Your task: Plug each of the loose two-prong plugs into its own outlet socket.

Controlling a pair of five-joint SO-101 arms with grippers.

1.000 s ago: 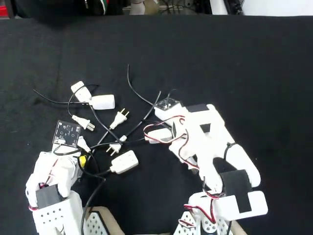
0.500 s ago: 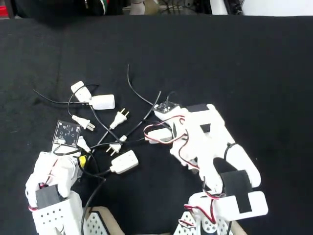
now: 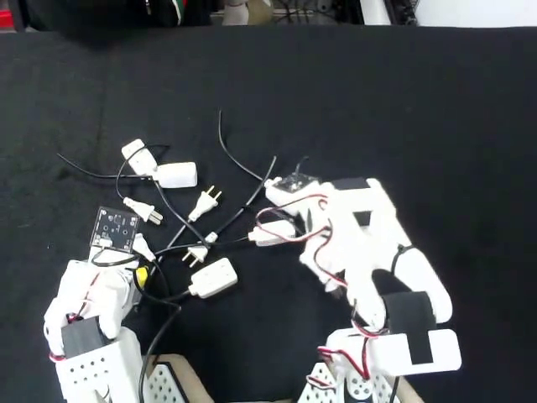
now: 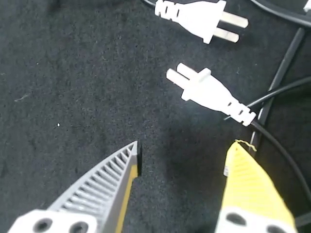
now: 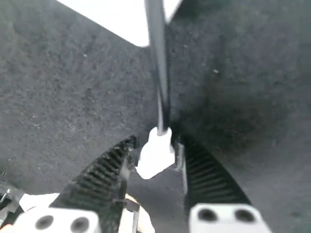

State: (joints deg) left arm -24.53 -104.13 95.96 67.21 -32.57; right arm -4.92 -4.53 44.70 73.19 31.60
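Right gripper is closing on a white piece, kind unclear; left gripper is spread wide, holding nothing.
In the high view that piece sits right of the frame's centre, its black cord running off it. Three loose plugs lie on the black counter at left centre, between an upper socket and a lower socket. The left gripper sits at lower left, two plugs just ahead of it.

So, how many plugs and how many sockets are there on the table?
Plugs: 4
Sockets: 3
White piece in right gripper, kind unclear: 1
Total: 8
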